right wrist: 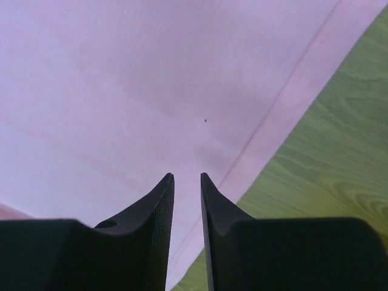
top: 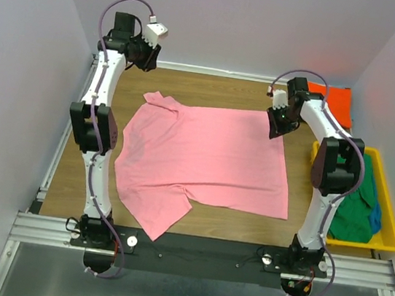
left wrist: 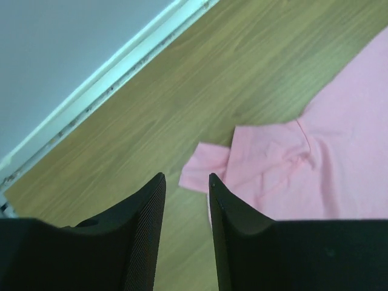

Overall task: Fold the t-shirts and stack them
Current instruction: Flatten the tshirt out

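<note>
A pink t-shirt lies spread on the wooden table, one sleeve rumpled at its far left corner. My left gripper hovers beyond that sleeve. In the left wrist view it is open, with bare wood and the edge of the sleeve showing between the fingers. My right gripper is over the shirt's far right corner. In the right wrist view it stands slightly open above the flat pink cloth near its hem, gripping nothing. An orange t-shirt lies at the back right. Green and blue t-shirts sit in a bin.
The yellow plastic bin stands at the table's right edge beside the right arm. White walls close in the back and both sides, with a metal rail along the left edge. Bare wood shows beyond the shirt.
</note>
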`<act>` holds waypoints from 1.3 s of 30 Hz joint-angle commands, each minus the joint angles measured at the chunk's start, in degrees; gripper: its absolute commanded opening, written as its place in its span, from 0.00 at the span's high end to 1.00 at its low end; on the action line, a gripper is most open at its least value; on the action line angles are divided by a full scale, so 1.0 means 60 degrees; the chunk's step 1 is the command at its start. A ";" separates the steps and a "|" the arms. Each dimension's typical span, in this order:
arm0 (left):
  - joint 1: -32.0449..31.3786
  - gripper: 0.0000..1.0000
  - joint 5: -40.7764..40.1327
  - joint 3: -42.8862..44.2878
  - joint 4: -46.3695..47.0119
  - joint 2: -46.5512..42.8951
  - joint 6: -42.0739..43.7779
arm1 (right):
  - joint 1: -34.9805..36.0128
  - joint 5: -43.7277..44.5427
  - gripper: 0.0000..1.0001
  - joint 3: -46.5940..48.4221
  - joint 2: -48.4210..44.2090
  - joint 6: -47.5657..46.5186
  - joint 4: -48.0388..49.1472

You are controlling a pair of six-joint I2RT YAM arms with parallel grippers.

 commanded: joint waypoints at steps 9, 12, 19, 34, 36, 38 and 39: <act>-0.0843 0.48 0.0120 -0.0846 0.1898 0.1716 -0.1914 | 0.0008 -0.0262 0.69 0.0272 0.0933 0.0319 -0.0263; -0.0931 0.48 -0.0072 -0.0656 0.1971 0.2229 -0.1988 | 0.0008 -0.0306 0.69 0.0258 0.1050 0.0363 -0.0249; -0.1034 0.48 -0.0629 -0.0728 0.2147 0.2714 -0.2105 | -0.0006 -0.0292 0.69 0.0155 0.1080 0.0348 -0.0234; -0.1312 0.66 -0.0936 -0.0613 0.2016 0.3138 -0.1973 | 0.0008 -0.0218 0.69 -0.0036 0.1080 0.0319 -0.0131; -0.1312 0.60 -0.1010 -0.0480 0.1826 0.3197 -0.1973 | -0.0006 -0.0218 0.69 -0.0035 0.1080 0.0304 -0.0131; -0.1327 0.58 -0.1054 -0.0348 0.1665 0.3226 -0.2017 | -0.0006 -0.0204 0.69 -0.0035 0.1080 0.0304 -0.0117; -0.1341 0.57 -0.1156 -0.0362 0.1592 0.3212 -0.2032 | 0.0008 -0.0218 0.69 -0.0035 0.1066 0.0290 -0.0117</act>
